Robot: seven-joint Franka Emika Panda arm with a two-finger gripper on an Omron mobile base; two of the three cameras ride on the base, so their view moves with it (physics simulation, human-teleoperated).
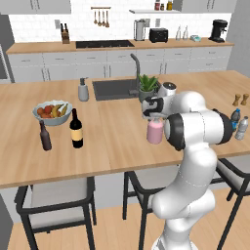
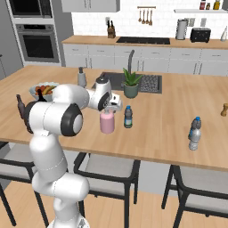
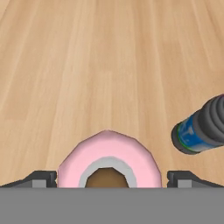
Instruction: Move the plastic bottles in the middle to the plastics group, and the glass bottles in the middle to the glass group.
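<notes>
**Hand view: pincer open over the pink bottle's neck**

Hand view looks straight down on the pink glass bottle [image 3: 109,159]: one dark fingertip [image 3: 41,178] stands left of its round shoulder, the other right of it, apart from the body, so the pincer [image 3: 109,181] is wide open and grips nothing. Just right of that lies the blue-labelled plastic bottle [image 3: 199,129], upright on the table [image 3: 87,65].

Left to right in the left base view: the brown bottle [image 1: 45,136] and black wine bottle [image 1: 76,129] form the glass group near the fruit bowl [image 1: 52,112]; the pink bottle stands mid-table under the pincer; two water bottles [image 1: 238,124] stand at the far right.

To grasp well, I judge the hand should stay centred, descend until the fingertips flank the body, and close evenly. The neighbouring plastic bottle is close; the right fingertip could nudge it.
</notes>
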